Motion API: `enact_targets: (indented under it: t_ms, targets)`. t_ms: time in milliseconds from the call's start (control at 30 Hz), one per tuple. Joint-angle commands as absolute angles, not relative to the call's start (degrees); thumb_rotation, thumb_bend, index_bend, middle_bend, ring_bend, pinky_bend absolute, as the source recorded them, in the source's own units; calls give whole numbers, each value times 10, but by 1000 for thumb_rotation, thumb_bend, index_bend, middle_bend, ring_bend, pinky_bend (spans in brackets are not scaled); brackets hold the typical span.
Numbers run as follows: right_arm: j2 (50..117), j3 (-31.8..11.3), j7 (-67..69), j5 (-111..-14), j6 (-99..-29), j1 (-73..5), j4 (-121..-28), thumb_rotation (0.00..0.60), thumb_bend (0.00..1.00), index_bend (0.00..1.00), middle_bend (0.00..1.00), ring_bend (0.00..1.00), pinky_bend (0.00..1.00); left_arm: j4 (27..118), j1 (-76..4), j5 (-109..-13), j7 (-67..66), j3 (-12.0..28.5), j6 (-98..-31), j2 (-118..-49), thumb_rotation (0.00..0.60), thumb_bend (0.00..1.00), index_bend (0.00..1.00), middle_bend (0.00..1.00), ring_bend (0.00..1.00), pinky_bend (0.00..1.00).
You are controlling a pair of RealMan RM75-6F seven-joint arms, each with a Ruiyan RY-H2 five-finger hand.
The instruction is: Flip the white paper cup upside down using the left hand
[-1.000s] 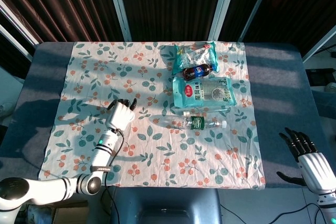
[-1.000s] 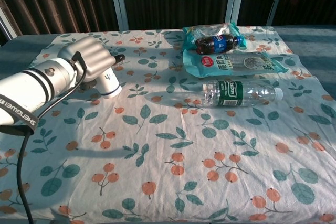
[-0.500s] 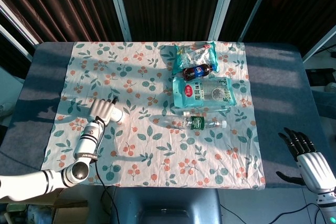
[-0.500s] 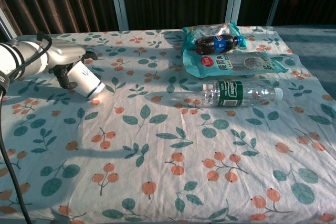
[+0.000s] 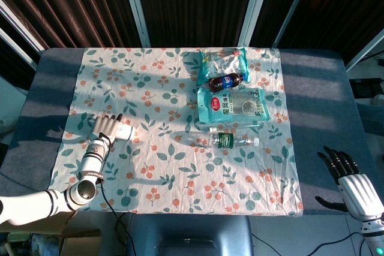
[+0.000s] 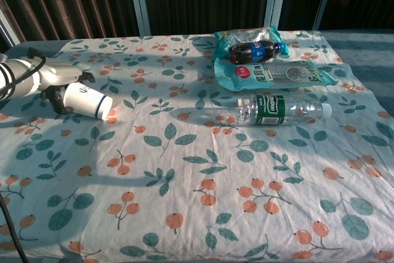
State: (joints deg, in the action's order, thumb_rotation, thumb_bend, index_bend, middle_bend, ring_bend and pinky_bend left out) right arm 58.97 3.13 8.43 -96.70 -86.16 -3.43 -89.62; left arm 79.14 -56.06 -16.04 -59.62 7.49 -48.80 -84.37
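Left robot hand [image 6: 52,84] moved leftward gripping tipped white paper cup [image 6: 89,101], right robot hand [image 5: 354,184] open, head view only

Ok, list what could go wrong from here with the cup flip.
1. The left hand holds the white paper cup tipped on its side, base toward the table's middle; the thin wall might crush or slip out before it is turned fully over.
2. The floral tablecloth is wrinkled, so the rim may land unevenly and the cup could tip once set down.
3. The cup sits near the cloth's left edge; a release here could let it roll off the cloth.
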Motion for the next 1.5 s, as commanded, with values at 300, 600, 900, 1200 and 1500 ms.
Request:
enact_targets:
  t_ms: [300, 600, 900, 1200, 1500]
  targets:
    - [588, 33, 82, -968, -856, -37, -898, 600, 58, 0, 0, 0, 184, 777, -581, -123, -619, 30, -510, -849, 600, 419, 0, 0, 5, 386]
    - [585, 35, 80, -967, -849, -39, -900, 600, 58, 0, 0, 0, 184, 790, -591, -166, -634, 11, -570, -856, 600, 428, 0, 0, 0, 304]
    - [582, 36, 83, -967, -847, -40, -902, 600, 58, 0, 0, 0, 184, 809, -592, -236, -664, -2, -632, -882, 600, 427, 0, 0, 0, 256]
    - [580, 38, 91, -971, -854, -38, -899, 600, 58, 0, 0, 0, 184, 780, -606, -209, -714, 9, -634, -928, 600, 426, 0, 0, 0, 255]
    - [580, 39, 96, -974, -858, -37, -896, 600, 58, 0, 0, 0, 184, 722, -607, -226, -729, 17, -639, -965, 600, 420, 0, 0, 0, 258]
